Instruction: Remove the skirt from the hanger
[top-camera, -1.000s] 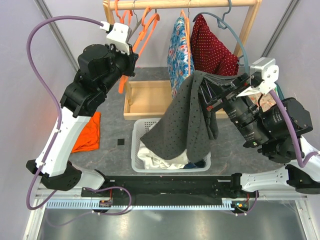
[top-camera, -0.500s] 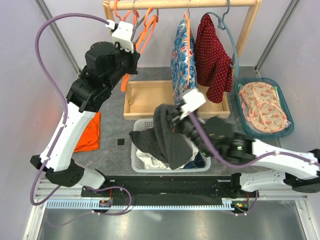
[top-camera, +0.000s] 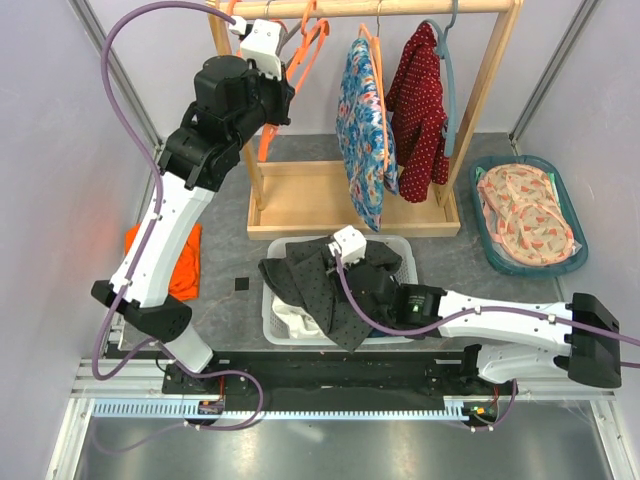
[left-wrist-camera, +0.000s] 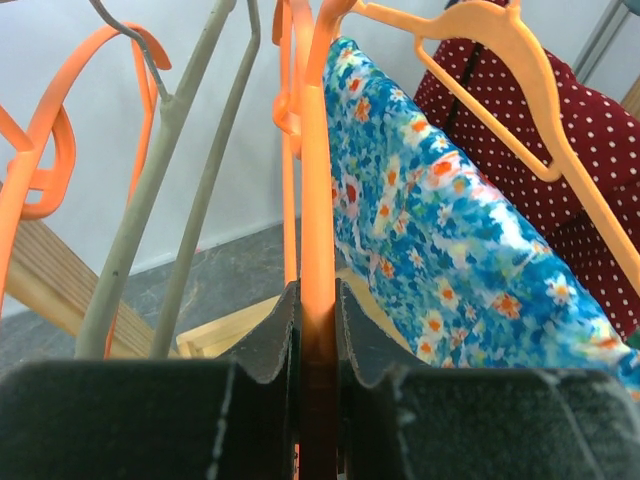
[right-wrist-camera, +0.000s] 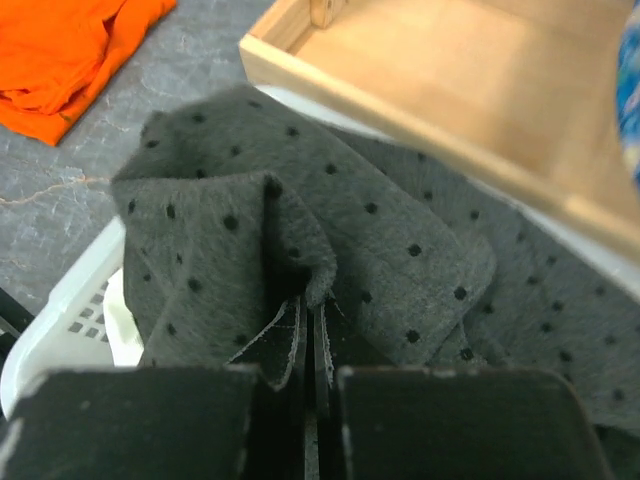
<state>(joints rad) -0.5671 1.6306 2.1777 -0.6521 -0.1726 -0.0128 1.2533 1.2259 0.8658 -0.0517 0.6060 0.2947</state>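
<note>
While skirt (right-wrist-camera: 400, 250) sits pinched in right end effector (right-wrist-camera: 308, 340) over basket (right-wrist-camera: 60, 320) | left end effector (left-wrist-camera: 318, 310) clamped on orange hanger (left-wrist-camera: 318, 180)

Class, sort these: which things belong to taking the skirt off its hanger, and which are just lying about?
Job: grey dotted skirt, orange hanger, left gripper, right gripper, white basket.
Lying about: orange cloth, floral garment, red dotted garment, teal basket, wooden tray.

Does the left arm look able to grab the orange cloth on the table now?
Probably not yet: the left gripper is shut on an orange hanger at the rail, away from the orange cloth.
</note>
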